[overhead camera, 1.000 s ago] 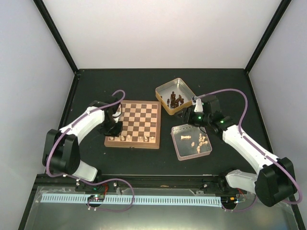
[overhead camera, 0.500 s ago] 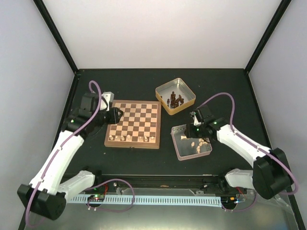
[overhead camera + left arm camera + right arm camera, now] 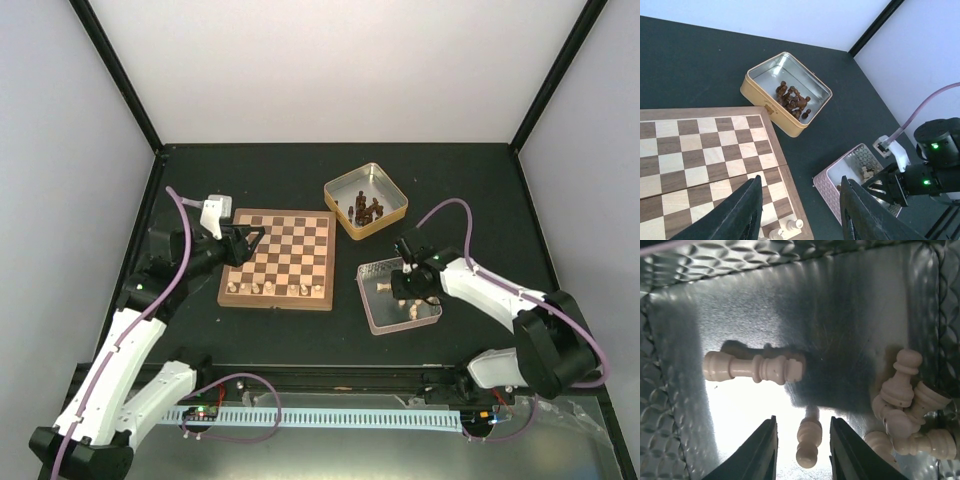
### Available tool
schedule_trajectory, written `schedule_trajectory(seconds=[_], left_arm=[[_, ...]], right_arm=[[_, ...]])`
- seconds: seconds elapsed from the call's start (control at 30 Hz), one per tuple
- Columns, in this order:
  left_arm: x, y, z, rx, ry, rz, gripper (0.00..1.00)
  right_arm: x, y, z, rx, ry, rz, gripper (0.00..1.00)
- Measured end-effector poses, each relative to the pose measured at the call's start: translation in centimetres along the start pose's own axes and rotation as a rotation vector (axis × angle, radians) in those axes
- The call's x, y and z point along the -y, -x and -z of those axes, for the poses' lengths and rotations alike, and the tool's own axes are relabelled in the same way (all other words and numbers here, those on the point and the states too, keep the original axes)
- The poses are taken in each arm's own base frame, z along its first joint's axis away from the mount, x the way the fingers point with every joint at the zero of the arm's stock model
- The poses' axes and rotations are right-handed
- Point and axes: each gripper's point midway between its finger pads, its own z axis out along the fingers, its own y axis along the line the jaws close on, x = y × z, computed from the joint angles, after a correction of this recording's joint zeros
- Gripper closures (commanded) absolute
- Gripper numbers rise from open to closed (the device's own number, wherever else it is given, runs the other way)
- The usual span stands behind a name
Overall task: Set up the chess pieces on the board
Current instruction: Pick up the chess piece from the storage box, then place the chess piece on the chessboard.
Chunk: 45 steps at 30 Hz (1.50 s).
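The board (image 3: 281, 232) lies left of centre, with several pale chess pieces (image 3: 262, 288) standing along its near row; two of them show in the left wrist view (image 3: 790, 227). My left gripper (image 3: 247, 241) hovers over the board's left side, open and empty (image 3: 802, 210). My right gripper (image 3: 400, 286) is down inside the pink tin (image 3: 372, 312). In the right wrist view it is open (image 3: 804, 452) around a small pale piece (image 3: 809, 437) lying on the tin floor, with a gap on each side. A longer pale piece (image 3: 752, 367) lies just beyond, and several more (image 3: 905, 400) are heaped at the right.
A gold tin (image 3: 338, 214) holding dark brown pieces (image 3: 366, 209) stands behind the pink tin, right of the board; it also shows in the left wrist view (image 3: 765, 92). Black frame posts rise at the table's back corners.
My left arm has lifted off the board's near left squares and drawn back, its jaws opening. My right gripper has come down into the pink tin and its jaws have narrowed around a piece.
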Motion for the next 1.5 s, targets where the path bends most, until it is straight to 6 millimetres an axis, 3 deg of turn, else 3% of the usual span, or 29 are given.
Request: schedule_trajectory(seconds=[0.2, 0.33, 0.4, 0.6, 0.7, 0.8, 0.9, 1.1, 1.5], left_arm=[[0.2, 0.1, 0.1, 0.007, -0.006, -0.012, 0.55], [0.3, 0.2, 0.3, 0.013, -0.007, -0.021, 0.55], [0.4, 0.3, 0.4, 0.018, -0.009, -0.029, 0.55], [0.4, 0.7, 1.1, 0.049, 0.001, -0.050, 0.54], [0.4, 1.0, 1.5, 0.067, 0.011, -0.057, 0.54], [0.4, 1.1, 1.8, 0.080, 0.019, -0.061, 0.53], [0.2, 1.1, 1.8, 0.085, 0.031, -0.060, 0.53], [-0.4, 1.1, 2.6, 0.110, 0.075, -0.064, 0.51], [-0.4, 2.1, 6.6, 0.261, 0.137, -0.119, 0.45]], right_arm=[[0.7, -1.2, -1.1, -0.051, -0.046, 0.001, 0.72], [0.7, -1.6, -1.7, -0.072, -0.068, 0.005, 0.90], [0.6, -1.8, -1.8, -0.077, -0.072, 0.009, 0.94], [-0.5, -0.7, -0.3, -0.037, -0.078, 0.030, 0.95], [-2.7, 1.6, 2.0, 0.036, -0.039, 0.051, 0.95], [-6.5, 4.5, 4.6, 0.127, 0.037, 0.095, 0.94], [-9.2, 5.8, 5.4, 0.154, 0.074, 0.133, 0.93], [-14.8, 6.9, 4.0, 0.140, 0.107, 0.229, 0.93], [-19.9, 6.5, 0.1, 0.075, 0.100, 0.332, 0.89]])
